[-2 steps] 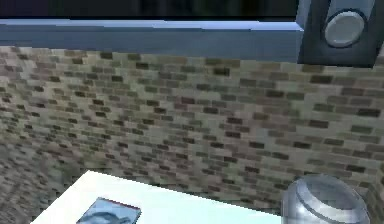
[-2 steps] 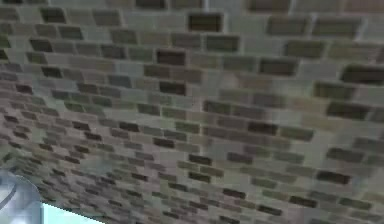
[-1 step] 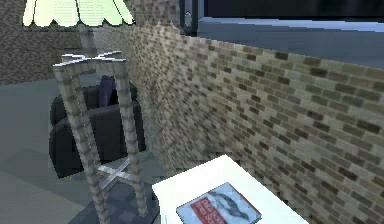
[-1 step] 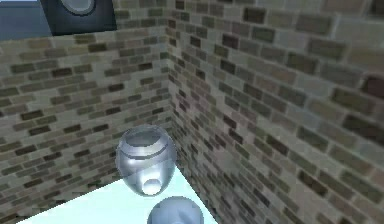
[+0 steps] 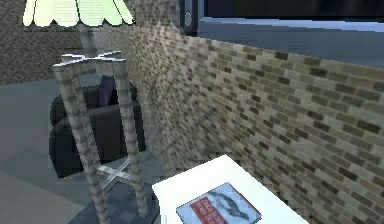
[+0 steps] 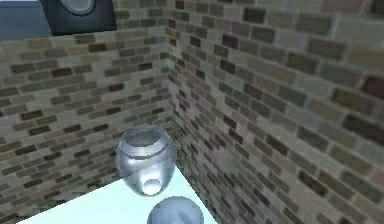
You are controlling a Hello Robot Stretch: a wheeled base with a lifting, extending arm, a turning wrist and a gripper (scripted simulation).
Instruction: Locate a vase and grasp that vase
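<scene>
Room corner, brick walls [image 6: 270, 90] on both sides. White tabletop [image 6: 90, 205] runs into that corner. The vase [image 6: 147, 160], a rounded, glossy grey one, stands on the tabletop near the corner. A second grey rounded thing [image 6: 178, 212] sits just in front of it at the bottom edge. The forward view has the same white top [image 5: 205, 180] with a red-covered book [image 5: 218, 208] lying flat. Beside it are a floor lamp [image 5: 95, 110] with a pale shade and a dark armchair [image 5: 80, 130] behind the lamp. Gripper state: can't tell.

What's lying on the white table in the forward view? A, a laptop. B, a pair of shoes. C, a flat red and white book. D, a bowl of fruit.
C: a flat red and white book lies on the white table by the brick wall.
</scene>
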